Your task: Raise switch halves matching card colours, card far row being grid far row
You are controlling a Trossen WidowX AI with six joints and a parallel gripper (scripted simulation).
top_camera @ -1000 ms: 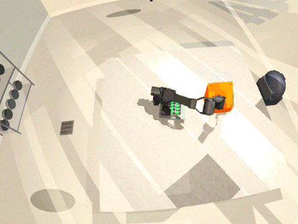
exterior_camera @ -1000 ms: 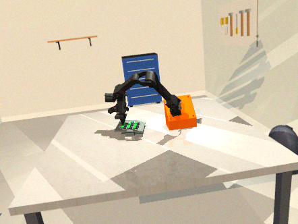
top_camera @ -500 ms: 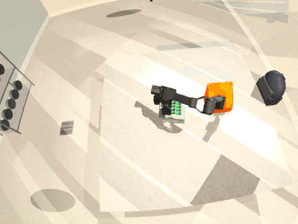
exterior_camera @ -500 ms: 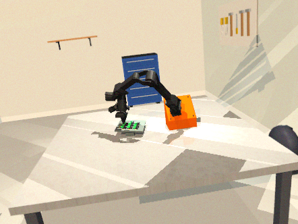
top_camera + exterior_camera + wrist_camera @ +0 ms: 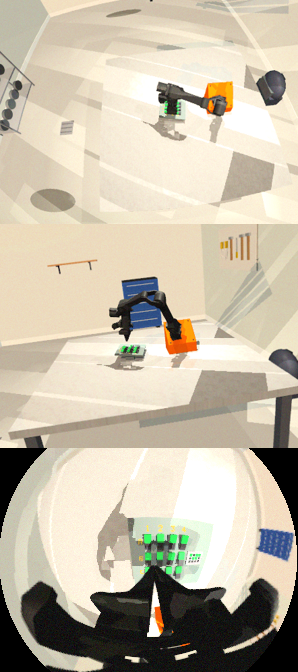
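Three visible rows: green-ended rocker switches point(image 5: 160, 538) on the panel point(image 5: 182, 116) point(image 5: 141, 353) point(image 5: 200, 530), on the table point(image 5: 135, 182) point(image 5: 111, 396)
Card point(image 5: 194, 558): on the panel, beside column 4
Gripper point(image 5: 127, 339) point(image 5: 153, 568): above the panel, fingers clenched on nothing
Orange box point(image 5: 220, 89) point(image 5: 183, 347): at the arm's base, contents hidden

Open air separates the closed black two-fingered gripper point(image 5: 126, 340) point(image 5: 153, 568) from the pale green rectangular switch panel point(image 5: 182, 115) point(image 5: 140, 355) point(image 5: 202, 533) below. In the wrist view, its tips hide part of the nearest visible switch row. The orange box-shaped block point(image 5: 220, 89) point(image 5: 183, 347) beneath the arm's base obstructs low passage on that side; a visible gap separates it from the panel.
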